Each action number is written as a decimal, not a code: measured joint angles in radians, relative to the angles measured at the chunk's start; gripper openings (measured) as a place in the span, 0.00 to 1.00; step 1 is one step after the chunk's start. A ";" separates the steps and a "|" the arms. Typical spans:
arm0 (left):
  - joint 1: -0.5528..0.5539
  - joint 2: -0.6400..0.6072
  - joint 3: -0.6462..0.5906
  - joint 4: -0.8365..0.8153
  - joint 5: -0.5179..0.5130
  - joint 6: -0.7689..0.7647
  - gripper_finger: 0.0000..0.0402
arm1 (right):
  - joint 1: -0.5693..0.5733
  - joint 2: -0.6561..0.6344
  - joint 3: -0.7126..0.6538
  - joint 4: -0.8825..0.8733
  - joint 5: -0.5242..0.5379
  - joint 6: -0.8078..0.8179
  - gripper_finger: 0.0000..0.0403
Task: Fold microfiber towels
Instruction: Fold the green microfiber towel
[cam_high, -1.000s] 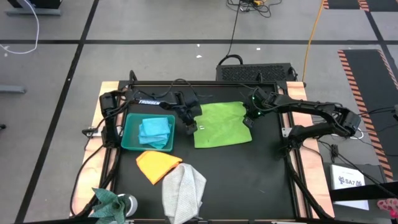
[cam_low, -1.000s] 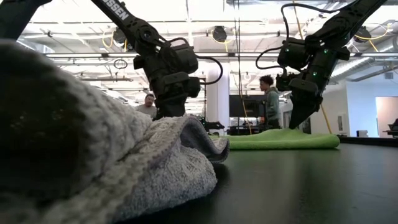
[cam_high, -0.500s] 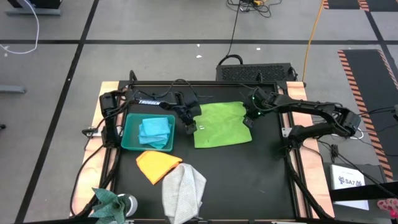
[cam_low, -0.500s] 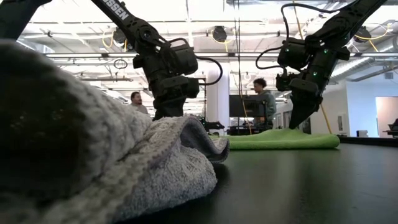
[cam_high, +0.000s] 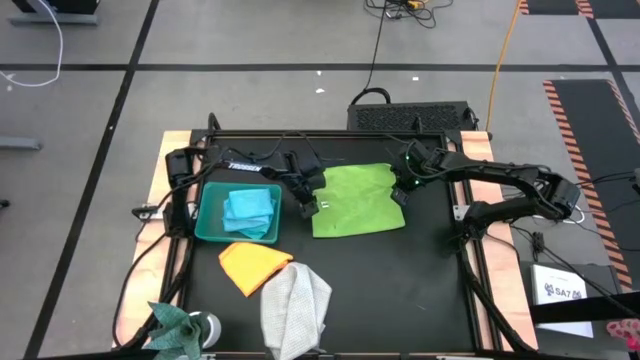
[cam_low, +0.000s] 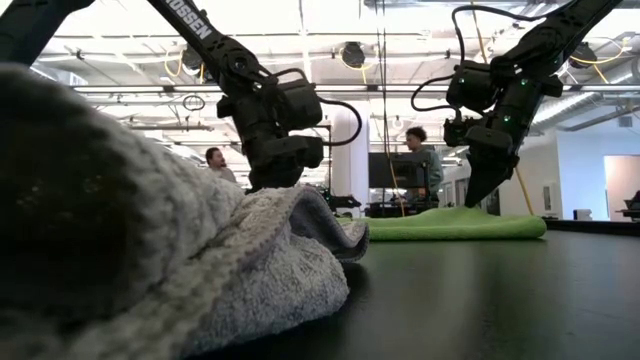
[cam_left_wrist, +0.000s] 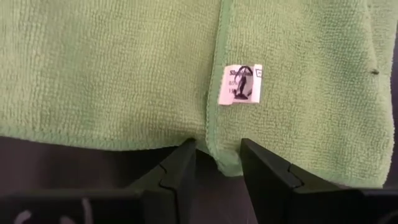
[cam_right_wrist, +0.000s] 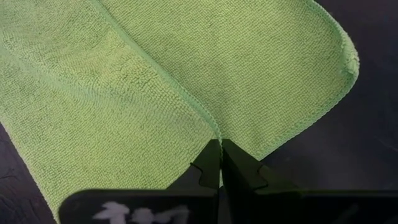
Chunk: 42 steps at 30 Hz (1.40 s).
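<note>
The lime green towel (cam_high: 356, 200) lies flat on the far middle of the black table (cam_high: 420, 280), one layer doubled over another.

Left tool (cam_left_wrist: 216, 163): positioned at the towel's left edge. Its fingers (cam_left_wrist: 176, 171) stand partly open, one on each side of a hemmed corner fold near a white label (cam_left_wrist: 240, 84). The fingers have not closed on the cloth.

Right tool (cam_right_wrist: 221, 163): positioned at the towel's right edge. Its fingers are fully closed, tips together, at the point where a folded hem meets the edge; whether cloth is pinched between them cannot be told.

Other towels:
- Light blue towel (cam_high: 248, 207): folded, inside the teal bin (cam_high: 208, 222), left of the green towel.
- Orange-yellow towel (cam_high: 252, 266): loose on the table, just in front of the bin.
- Light grey towel (cam_high: 297, 308): crumpled, at the near edge, touching the orange-yellow one.
- Teal towel (cam_high: 175, 325): bunched at the near left corner.

In the low view, two people (cam_low: 428, 160) stand in the room beyond the table.
</note>
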 joint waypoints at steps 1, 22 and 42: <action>0.000 0.000 0.000 -0.004 0.000 -0.009 0.32 | 0.000 0.000 0.000 0.000 0.000 0.000 0.00; 0.000 -0.027 0.002 -0.023 -0.031 -0.155 0.02 | 0.000 0.000 0.000 -0.003 0.000 -0.003 0.00; 0.024 -0.060 0.063 -0.005 -0.179 -0.201 0.01 | -0.007 -0.014 0.103 -0.014 0.084 -0.057 0.00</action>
